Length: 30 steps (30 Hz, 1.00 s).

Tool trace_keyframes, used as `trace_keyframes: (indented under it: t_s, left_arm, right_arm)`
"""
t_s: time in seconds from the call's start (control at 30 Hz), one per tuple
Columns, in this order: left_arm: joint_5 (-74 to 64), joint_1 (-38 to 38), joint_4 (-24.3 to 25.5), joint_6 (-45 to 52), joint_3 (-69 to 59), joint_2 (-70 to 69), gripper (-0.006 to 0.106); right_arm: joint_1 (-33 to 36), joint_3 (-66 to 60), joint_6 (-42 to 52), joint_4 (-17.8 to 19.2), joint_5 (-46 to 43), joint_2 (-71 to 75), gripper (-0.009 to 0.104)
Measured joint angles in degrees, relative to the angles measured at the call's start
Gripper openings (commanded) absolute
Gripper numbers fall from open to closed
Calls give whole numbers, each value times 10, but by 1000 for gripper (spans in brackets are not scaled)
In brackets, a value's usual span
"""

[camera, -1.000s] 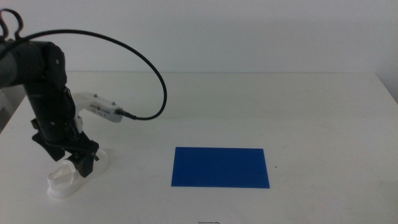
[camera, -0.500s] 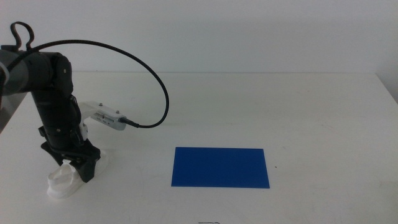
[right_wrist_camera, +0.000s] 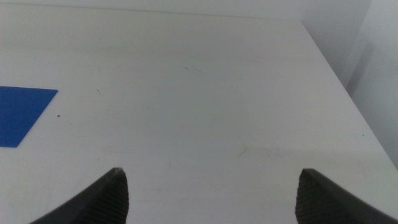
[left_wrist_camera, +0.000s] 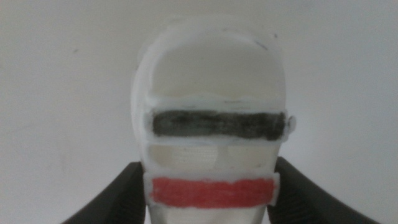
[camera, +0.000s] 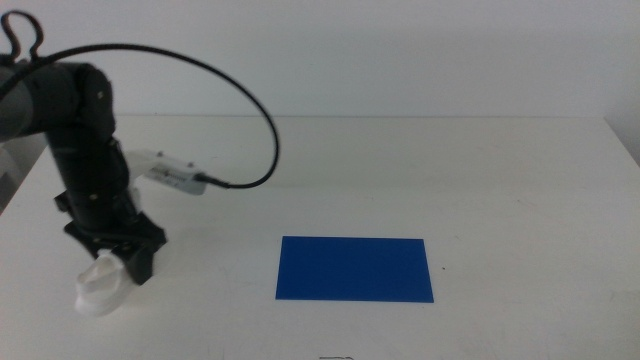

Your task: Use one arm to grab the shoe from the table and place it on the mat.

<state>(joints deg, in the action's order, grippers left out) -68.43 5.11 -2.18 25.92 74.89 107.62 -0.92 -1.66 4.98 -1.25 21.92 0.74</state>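
The white shoe (camera: 98,287) sits at the table's front left; only its heel end shows below the gripper in the middle view. The left arm (camera: 85,150) reaches down over it. My left gripper (camera: 122,256) is shut on the shoe's middle. In the left wrist view the shoe (left_wrist_camera: 211,93) fills the frame with its dark and red stripes, and the jaws of the left gripper (left_wrist_camera: 210,171) press on both its sides. The blue mat (camera: 355,268) lies flat to the right, apart from the shoe. My right gripper (right_wrist_camera: 211,199) is open and empty over bare table.
The white table (camera: 450,170) stretches wide around the mat. A black cable (camera: 250,110) loops from the left arm above the table. The mat's corner (right_wrist_camera: 22,115) and the table's right edge (right_wrist_camera: 336,68) show in the right wrist view.
The left gripper has risen slightly and closed around the shoe. The shoe's front end, visible to the gripper's right before, is now hidden behind the jaws. The cable loop swung slightly.
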Motion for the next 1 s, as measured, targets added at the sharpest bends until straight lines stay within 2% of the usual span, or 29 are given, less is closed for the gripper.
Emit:
trace_keyframes:
  t_s: [0.2, 0.47, 0.63, 0.83, 1.0]
  left_arm:
    - [-10, 75, 0, -58, 38, -15, -2]
    - [-12, 196, 0, -115, 140, 38, -2]
    - [-13, 265, -25, -126, 211, 98, -2]
    - [-13, 320, -41, -142, 292, 171, -2]
    - [-13, 335, -57, -145, 311, 188, -2]
  right_arm:
    - [0, 0, 0, 0, 0, 0, 94]
    - [0, 0, 0, 0, 0, 0, 94]
    - [0, 0, 0, 0, 0, 0, 94]
    - [0, 0, 0, 0, 0, 0, 94]
    - [0, 0, 0, 0, 0, 0, 94]
